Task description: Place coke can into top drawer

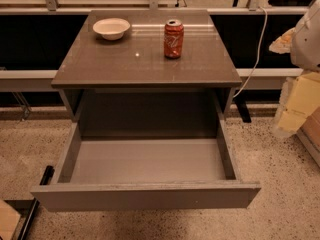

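Note:
The red coke can (pixel 173 38) stands upright on the grey cabinet top (pixel 145 59), right of centre towards the front. The top drawer (pixel 145 194) is pulled wide open below the cabinet top, and its grey inside shows nothing in it. My gripper (pixel 299 101) hangs at the far right edge of the view under a white arm part (pixel 306 36). It is partly cut off, well to the right of the can and above the floor, apart from both can and drawer.
A white bowl (pixel 111 28) sits on the cabinet top at the back left. A white cable (pixel 255 49) hangs down right of the cabinet. Speckled floor (pixel 280 204) surrounds the drawer. A black bar (pixel 37 194) lies at the lower left.

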Controlling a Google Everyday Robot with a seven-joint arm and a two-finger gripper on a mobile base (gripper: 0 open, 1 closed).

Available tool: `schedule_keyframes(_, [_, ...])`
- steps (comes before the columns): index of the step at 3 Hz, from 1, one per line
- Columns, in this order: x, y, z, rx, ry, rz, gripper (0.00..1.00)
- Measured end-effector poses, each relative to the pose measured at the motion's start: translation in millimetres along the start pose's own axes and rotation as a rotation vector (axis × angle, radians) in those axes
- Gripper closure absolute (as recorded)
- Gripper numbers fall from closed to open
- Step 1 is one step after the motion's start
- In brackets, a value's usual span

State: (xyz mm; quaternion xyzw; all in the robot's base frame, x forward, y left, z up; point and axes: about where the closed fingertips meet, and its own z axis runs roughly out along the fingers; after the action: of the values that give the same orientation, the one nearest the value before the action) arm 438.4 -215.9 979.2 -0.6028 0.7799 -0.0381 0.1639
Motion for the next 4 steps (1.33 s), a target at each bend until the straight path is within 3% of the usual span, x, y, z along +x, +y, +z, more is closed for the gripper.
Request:
schedule_keyframes(1, [0.0, -0.1, 0.0, 0.000, 0.000, 0.000, 0.00])
schedule_keyframes(2, [-3.5, -14.9, 5.5, 0.053, -0.081, 0.052, 0.00])
schedule_keyframes(3, [-7.5, -40.6, 17.1, 0.106, -0.188, 0.127, 0.00])
schedule_keyframes(4, [-11.8, -79.7, 36.1, 0.149, -0.262, 0.150, 0.00])
